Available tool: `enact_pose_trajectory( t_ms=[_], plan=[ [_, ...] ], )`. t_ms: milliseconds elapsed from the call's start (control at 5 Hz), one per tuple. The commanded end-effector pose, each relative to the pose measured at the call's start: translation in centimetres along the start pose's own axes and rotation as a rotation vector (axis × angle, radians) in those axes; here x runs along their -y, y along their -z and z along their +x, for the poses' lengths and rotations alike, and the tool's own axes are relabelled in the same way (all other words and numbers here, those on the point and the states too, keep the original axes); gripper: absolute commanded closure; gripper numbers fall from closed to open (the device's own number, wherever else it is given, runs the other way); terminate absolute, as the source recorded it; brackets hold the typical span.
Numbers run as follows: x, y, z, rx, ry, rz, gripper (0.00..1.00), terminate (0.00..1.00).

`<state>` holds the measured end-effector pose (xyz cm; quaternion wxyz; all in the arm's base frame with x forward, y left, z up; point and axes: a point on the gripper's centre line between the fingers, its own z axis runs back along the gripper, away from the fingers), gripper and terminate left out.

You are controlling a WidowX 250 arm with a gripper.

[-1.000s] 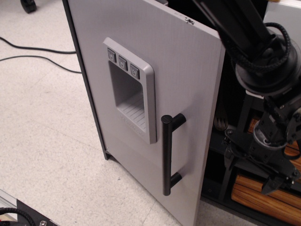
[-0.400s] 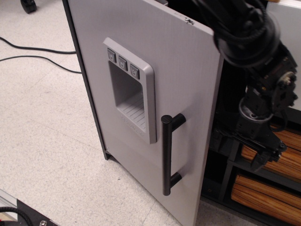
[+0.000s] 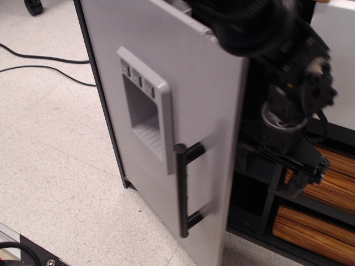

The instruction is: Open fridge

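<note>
We see the fridge (image 3: 166,138) filling the middle of the view, its flat grey door (image 3: 205,94) ajar and blurred. Left of the fridge lies open speckled floor (image 3: 50,166), crossed only by two black cables (image 3: 44,69) near the upper left; a black fixture (image 3: 22,252) sits in the lower left corner. On the door, the recessed dispenser panel (image 3: 145,111) sits left of the black bar handle (image 3: 183,191). The door's free edge now stands further left than it did a moment ago, widening the dark gap beside it.

Right of that edge, the arm (image 3: 260,22) reaches down behind the door, and our gripper (image 3: 302,177) hangs close to the door's back. We cannot tell how wide its jaws are or whether they hold anything. Behind it, wooden-fronted drawers (image 3: 321,227) in a dark frame crowd the space.
</note>
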<state>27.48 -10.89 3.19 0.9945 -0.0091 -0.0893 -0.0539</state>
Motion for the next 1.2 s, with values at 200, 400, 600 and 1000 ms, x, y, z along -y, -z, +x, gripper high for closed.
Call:
enact_pose_trajectory(
  t_ms=[200,400,600,1000],
  plan=[
    [-6.7,-5.8,-4.4,0.059,-0.028,-0.027,0.0,0.0],
    [-8.4,-6.0,-5.7,0.031,-0.03,-0.013,0.0,0.0],
    [-10.2,-5.8,-6.7,0.017,-0.037,0.035,0.0,0.0],
    [-12.3,-5.4,-8.5,-0.062,-0.039,0.066,0.0,1.0]
  ],
)
